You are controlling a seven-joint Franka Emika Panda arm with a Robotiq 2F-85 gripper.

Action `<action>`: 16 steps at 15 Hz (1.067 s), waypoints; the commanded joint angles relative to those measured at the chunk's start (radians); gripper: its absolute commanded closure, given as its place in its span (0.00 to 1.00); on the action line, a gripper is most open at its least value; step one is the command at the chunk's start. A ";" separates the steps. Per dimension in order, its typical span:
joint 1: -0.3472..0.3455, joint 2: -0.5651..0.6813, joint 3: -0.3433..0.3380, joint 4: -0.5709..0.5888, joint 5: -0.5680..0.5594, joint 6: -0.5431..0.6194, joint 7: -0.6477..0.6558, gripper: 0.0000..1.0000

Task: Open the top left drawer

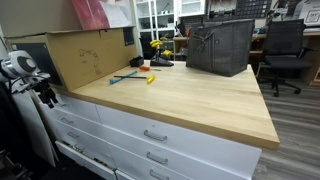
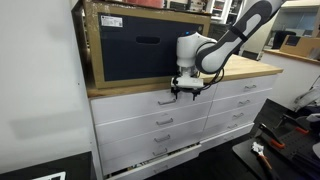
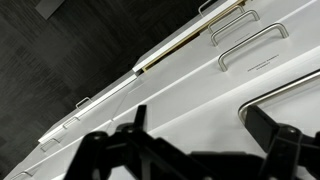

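Observation:
The top left drawer (image 2: pixel 135 104) is a white flat front under the wooden counter, and it looks closed. Its curved silver pull (image 2: pixel 166 101) also shows in the wrist view (image 3: pixel 285 90). My gripper (image 2: pixel 186 92) hangs in front of this drawer, just right of the pull, and also shows in an exterior view (image 1: pixel 45 97). In the wrist view my gripper (image 3: pixel 200 115) is open and empty. The near end of the pull lies beside my right finger. I cannot tell if they touch.
A cardboard box (image 2: pixel 145 45) stands on the wooden counter (image 1: pixel 190 100) above the drawer, with a dark grey bin (image 1: pixel 220 45) and small tools (image 1: pixel 135 75). Matching white drawers (image 2: pixel 235 103) lie beside and below. A bottom drawer (image 2: pixel 150 158) stands slightly ajar.

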 commanded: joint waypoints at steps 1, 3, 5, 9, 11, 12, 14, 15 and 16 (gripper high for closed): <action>0.046 0.044 -0.027 0.047 0.003 0.026 0.054 0.00; 0.064 0.059 -0.030 0.062 0.001 0.027 0.066 0.00; 0.083 0.078 -0.036 0.078 0.001 0.031 0.082 0.00; 0.120 0.106 -0.055 0.097 -0.005 0.032 0.095 0.00; 0.147 0.116 -0.084 0.099 -0.027 0.044 0.104 0.00; 0.163 0.115 -0.100 0.096 -0.040 0.052 0.111 0.00; 0.190 0.108 -0.131 0.084 -0.058 0.075 0.125 0.00; 0.204 0.106 -0.147 0.080 -0.072 0.088 0.139 0.00; 0.218 0.106 -0.159 0.077 -0.081 0.094 0.146 0.00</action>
